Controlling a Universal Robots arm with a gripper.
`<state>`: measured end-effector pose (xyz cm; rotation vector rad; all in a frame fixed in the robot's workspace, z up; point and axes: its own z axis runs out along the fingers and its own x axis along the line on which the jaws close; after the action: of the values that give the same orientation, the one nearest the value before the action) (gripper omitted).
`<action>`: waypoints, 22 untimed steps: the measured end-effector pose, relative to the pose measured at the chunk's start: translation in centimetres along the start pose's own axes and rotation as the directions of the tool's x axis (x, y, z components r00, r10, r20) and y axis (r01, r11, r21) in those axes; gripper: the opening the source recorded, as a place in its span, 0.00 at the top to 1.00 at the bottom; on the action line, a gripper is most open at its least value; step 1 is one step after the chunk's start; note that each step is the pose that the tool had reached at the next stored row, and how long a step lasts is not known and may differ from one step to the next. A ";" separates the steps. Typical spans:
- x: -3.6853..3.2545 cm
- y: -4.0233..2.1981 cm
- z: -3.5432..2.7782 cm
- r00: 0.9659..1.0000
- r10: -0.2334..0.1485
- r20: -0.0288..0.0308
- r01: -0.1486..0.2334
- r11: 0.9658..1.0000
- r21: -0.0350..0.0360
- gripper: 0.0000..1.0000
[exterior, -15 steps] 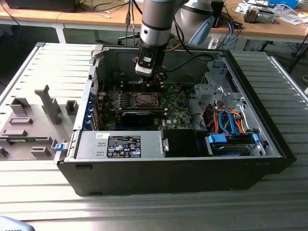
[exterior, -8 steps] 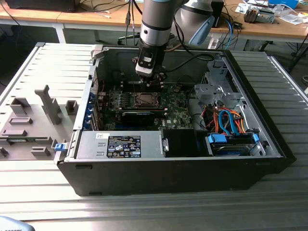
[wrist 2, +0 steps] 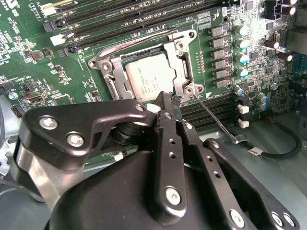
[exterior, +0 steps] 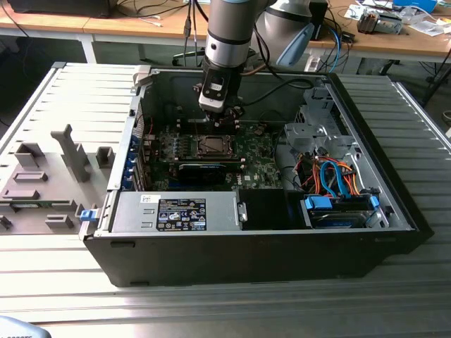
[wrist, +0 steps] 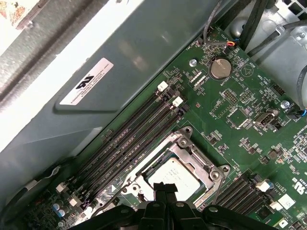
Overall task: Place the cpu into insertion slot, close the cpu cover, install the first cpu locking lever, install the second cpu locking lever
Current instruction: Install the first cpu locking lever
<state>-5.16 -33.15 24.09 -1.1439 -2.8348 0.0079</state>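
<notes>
The cpu point(wrist 2: 146, 76) lies flat in the insertion slot point(exterior: 211, 146) on the green board, its silver-grey top showing. The cpu cover point(wrist 2: 181, 57) lies down over it, framing the chip point(wrist: 173, 173) through its window; its silvery frame point(wrist: 204, 165) also shows in the first wrist view. A thin wire locking lever point(wrist 2: 216, 120) sticks out from the socket corner, slanting away over the board. My gripper point(wrist 2: 165, 98) is shut with nothing between its fingers, its tips just above the socket edge near that corner. The exterior view has it point(exterior: 218, 118) low over the socket.
Long black memory slots point(wrist: 129, 139) flank the socket on both sides. The grey case wall point(wrist: 96, 72) rises close behind them. A power supply point(exterior: 176, 211) fills the case front, and orange and blue cables point(exterior: 331, 179) sit at the exterior view's right.
</notes>
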 end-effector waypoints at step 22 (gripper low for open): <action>0.00 0.00 0.00 1.000 -0.014 0.000 0.014 1.000 0.001 0.89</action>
<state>-5.16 -33.15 24.09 -1.1242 -2.8427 0.0088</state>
